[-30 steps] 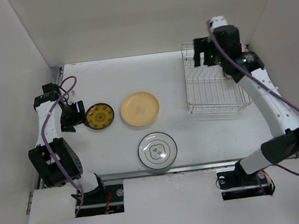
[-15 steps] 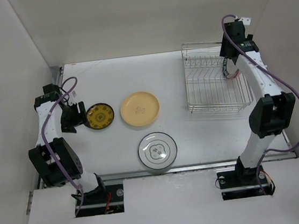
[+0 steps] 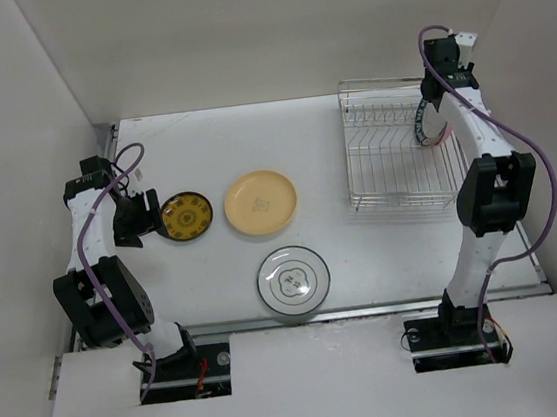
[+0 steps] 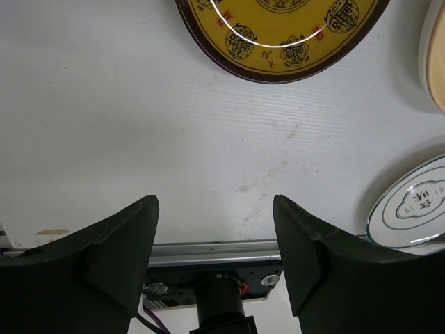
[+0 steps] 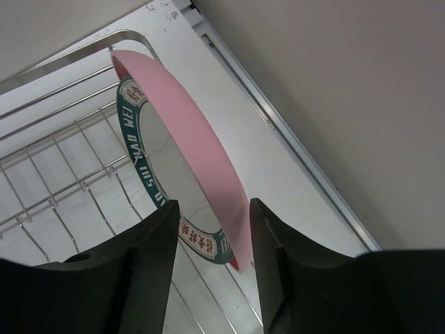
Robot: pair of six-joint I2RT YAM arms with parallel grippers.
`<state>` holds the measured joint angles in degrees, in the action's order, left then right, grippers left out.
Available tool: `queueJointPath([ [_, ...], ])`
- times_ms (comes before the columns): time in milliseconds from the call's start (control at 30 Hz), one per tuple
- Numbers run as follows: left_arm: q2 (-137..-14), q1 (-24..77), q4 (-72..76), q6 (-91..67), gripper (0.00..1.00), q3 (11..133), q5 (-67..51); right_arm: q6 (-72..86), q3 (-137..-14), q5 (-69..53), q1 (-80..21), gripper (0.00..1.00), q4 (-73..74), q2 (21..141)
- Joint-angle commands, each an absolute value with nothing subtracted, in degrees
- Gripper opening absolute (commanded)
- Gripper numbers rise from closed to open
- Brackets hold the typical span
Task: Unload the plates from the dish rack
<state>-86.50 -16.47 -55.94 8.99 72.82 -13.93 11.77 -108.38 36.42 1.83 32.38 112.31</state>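
Yellow and black, the small plate (image 3: pixel 187 216) lies flat on the left part of the table (image 3: pixel 201 147). It sits just right of the left gripper (image 4: pixel 215 202), whose fingers are spread wide with nothing between them. Further right a cream plate (image 3: pixel 261 202) lies flat, with a white dark-rimmed plate (image 3: pixel 293 276) nearer. At the right end of the wire rack (image 3: pixel 384 161), a pink plate (image 5: pixel 201 149) stands on edge, its rim running near to far. A teal-lettered band rings its left face. The right gripper (image 5: pixel 212 205) straddles the edge of this plate, one finger on each side. The fingers do not pinch it yet.
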Motion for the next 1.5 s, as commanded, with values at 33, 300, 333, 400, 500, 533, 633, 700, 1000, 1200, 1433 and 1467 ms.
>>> queueJointPath([
  [33,-86.31,-16.44,-57.22,9.84,0.64,72.42,-13.80,11.60,-112.93,37.88,3.25,0.45,30.06,113.46],
  [300,-86.84,-16.44,-57.22,9.84,0.64,72.42,-13.80,10.99,-111.45,39.02,3.25,0.03,28.22,110.58],
  [333,-86.84,-16.44,-57.22,9.84,0.64,72.42,-13.80,10.99,-110.66,40.42,3.25,0.01,27.60,109.52],
  [400,-86.84,-16.44,-57.22,9.84,0.64,72.42,-13.80,9.33,-109.42,41.92,3.25,0.00,26.46,106.53],
  [500,-86.84,-16.44,-57.22,9.84,0.64,72.42,-13.80,6.26,-108.63,44.82,3.25,0.00,24.79,103.64],
  [533,-86.84,-16.44,-57.22,9.84,0.64,72.42,-13.80,5.28,-108.63,45.87,3.25,0.00,23.83,103.10],
  [633,-86.84,-16.44,-57.74,9.84,0.64,72.42,-14.33,0.55,-108.11,51.49,2.64,0.00,20.23,101.78],
  [700,-86.84,-16.44,-57.74,9.84,0.64,72.42,-14.33,-1.83,-107.50,53.52,2.11,0.00,18.21,101.17],
  [1000,-86.22,-16.44,-57.74,9.84,0.65,72.95,-14.85,-8.51,-106.26,61.95,-0.08,0.00,8.01,96.60],
  [1200,-85.17,-16.44,-58.27,10.46,0.67,74.00,-16.69,-24.67,-100.82,66.62,-7.99,0.00,-12.27,88.17],
  [1433,-82.54,-13.45,-60.29,13.70,0.74,76.82,-19.50,-22.09,-92.91,55.92,-21.60,0.00,-6.20,80.86],
  [1467,-82.01,-11.88,-60.29,13.71,0.76,78.30,-20.47,-19.97,-92.90,49.55,-24.75,0.00,-1.98,80.86],
])
